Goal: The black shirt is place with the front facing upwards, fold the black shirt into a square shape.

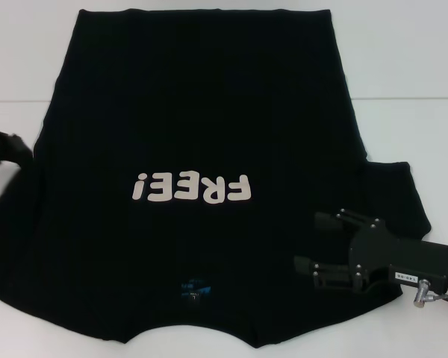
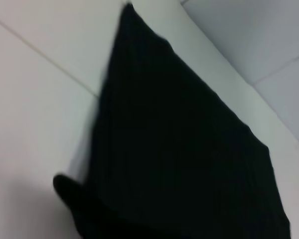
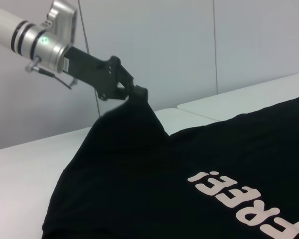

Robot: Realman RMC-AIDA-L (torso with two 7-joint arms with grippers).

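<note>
The black shirt [image 1: 201, 134] lies spread front-up on the white table, with its white "FREE!" lettering [image 1: 193, 188] and a small blue neck label [image 1: 194, 287] near the front edge. My left gripper [image 1: 11, 149] is at the shirt's left edge. In the right wrist view it [image 3: 134, 93] is shut on a pinch of the shirt's [image 3: 189, 164] sleeve fabric and lifts it into a peak. The left wrist view shows only the shirt's cloth [image 2: 179, 149] over the table. My right gripper [image 1: 317, 243] is open, low over the shirt's right shoulder, holding nothing.
The white table [image 1: 418, 127] shows bare around the shirt on the right and far left. A seam between table panels [image 1: 403, 98] runs across the back. A grey wall [image 3: 189, 50] stands behind the table.
</note>
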